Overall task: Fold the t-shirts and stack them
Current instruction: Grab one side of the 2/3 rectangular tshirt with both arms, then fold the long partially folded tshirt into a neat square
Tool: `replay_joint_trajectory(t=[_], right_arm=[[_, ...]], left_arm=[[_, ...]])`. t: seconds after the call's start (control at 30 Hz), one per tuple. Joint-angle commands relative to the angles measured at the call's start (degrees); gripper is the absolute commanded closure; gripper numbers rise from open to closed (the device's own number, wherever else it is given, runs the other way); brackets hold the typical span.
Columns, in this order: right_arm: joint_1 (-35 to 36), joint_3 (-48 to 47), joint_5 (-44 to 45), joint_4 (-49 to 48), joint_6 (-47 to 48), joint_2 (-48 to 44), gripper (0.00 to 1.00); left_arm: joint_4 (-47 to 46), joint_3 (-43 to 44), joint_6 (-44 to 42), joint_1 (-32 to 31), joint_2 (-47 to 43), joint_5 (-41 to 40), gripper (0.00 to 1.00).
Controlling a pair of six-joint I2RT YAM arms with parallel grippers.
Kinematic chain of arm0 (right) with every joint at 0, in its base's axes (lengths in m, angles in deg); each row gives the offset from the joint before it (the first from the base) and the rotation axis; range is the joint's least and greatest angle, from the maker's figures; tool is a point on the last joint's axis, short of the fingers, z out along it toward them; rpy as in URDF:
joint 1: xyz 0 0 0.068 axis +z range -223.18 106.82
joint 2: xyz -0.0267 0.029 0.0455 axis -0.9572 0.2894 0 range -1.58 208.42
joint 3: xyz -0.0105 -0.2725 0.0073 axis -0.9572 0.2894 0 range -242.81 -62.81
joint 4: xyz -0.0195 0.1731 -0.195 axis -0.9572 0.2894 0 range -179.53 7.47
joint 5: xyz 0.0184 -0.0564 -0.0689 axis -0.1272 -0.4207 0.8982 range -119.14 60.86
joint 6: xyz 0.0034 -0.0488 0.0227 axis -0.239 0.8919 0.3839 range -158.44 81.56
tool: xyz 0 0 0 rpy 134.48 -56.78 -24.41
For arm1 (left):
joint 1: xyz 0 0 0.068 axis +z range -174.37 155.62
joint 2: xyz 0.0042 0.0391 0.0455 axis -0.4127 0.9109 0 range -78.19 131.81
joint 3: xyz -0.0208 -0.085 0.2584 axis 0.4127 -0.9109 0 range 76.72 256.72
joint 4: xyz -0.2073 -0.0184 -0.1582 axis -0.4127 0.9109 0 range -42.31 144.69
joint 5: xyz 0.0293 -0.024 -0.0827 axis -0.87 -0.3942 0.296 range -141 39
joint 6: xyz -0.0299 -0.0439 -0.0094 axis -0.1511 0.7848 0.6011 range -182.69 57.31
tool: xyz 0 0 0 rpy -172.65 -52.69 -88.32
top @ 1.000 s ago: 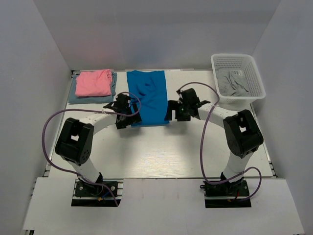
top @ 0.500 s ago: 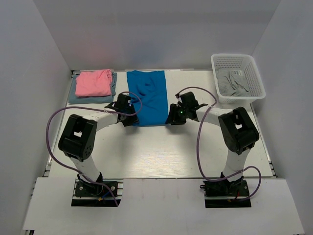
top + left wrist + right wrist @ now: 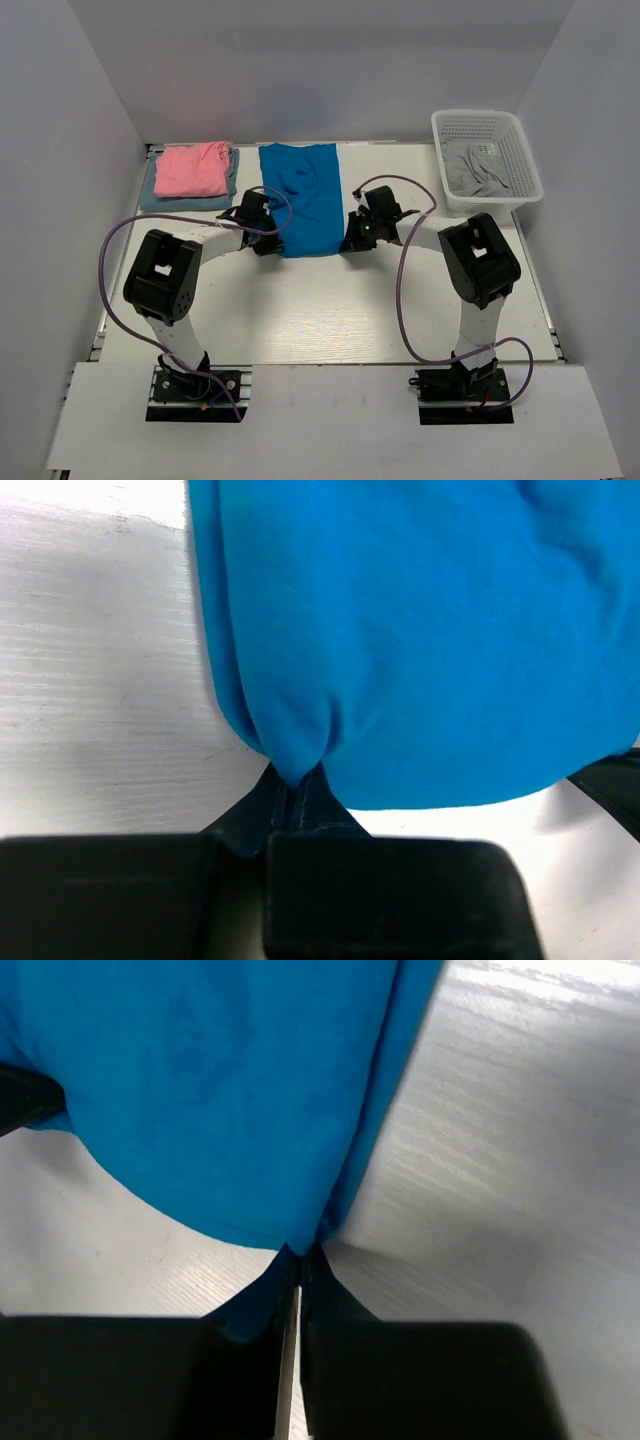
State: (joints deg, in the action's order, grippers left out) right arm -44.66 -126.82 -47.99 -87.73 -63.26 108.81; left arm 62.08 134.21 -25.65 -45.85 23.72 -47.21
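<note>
A bright blue t-shirt (image 3: 303, 195) lies folded into a long strip down the middle of the table. At its near left corner, my left gripper (image 3: 272, 243) is shut, pinching a pucker of the blue cloth (image 3: 300, 750). My right gripper (image 3: 348, 240) is shut on the near right corner, where the blue cloth (image 3: 290, 1225) bunches into its fingertips. A folded pink t-shirt (image 3: 192, 168) rests on a folded grey-blue t-shirt (image 3: 150, 195) at the back left.
A white mesh basket (image 3: 520, 150) stands at the back right with crumpled grey cloth (image 3: 478, 170) inside. White walls close in the table on three sides. Purple cables loop off both arms.
Both grippers have gone from open to shut, closing on the near corners of the blue t-shirt. Both arms reached a little down and inward to the hem.
</note>
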Motion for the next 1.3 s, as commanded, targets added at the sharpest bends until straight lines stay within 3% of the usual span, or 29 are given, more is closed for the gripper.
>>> replay_joint_trajectory(t=[0.0,0.23,0.33,0.37,0.43,0.57,0.67,0.8,1.03,1.27], right_arm=[[-0.04,-2.44,-1.98,-3.21,4.85,1.15,1.0],[0.49,6.42,-1.8,-2.42,5.23,-10.6,1.0],[1.63,13.62,-4.34,0.57,3.64,-18.84,1.0],[2.16,16.17,-7.22,2.48,3.64,-20.46,1.0],[3.38,21.17,-13.09,3.38,3.2,-27.3,1.0],[5.23,23.76,-15.25,10.39,4.51,-38.37,1.0],[6.37,24.28,-12.8,13.57,6.79,-48.38,1.0],[6.73,24.37,-10.42,13.67,5.75,-57.29,1.0],[6.64,21.38,-5.15,12.97,6.18,-56.34,1.0],[6.12,17.78,8.03,9.63,3.9,-52.39,1.0]], left_arm=[[3.8,-0.54,-0.56,0.03,2.07,-1.59,1.0],[7.22,-4.48,-0.56,-1.03,-5.83,-1.43,1.0],[7.84,-9.57,-0.03,-2.43,-13.91,4.88,1.0],[8.97,-10.46,-0.03,-3.13,-15.76,10.39,1.0],[11.35,-12.22,-0.03,-4.8,-21.82,13.25,1.0],[20.04,-13.98,0.58,-6.65,-34.12,16.41,1.0],[21.11,-13.99,1.98,-7.27,-41.59,20.89,1.0],[23.14,-13.46,3.83,-7.79,-51.0,20.12,1.0],[20.69,-10.04,2.96,-7.79,-47.6,19.5,1.0],[19.96,-1.18,2.34,-6.56,-40.4,8.88,1.0]])
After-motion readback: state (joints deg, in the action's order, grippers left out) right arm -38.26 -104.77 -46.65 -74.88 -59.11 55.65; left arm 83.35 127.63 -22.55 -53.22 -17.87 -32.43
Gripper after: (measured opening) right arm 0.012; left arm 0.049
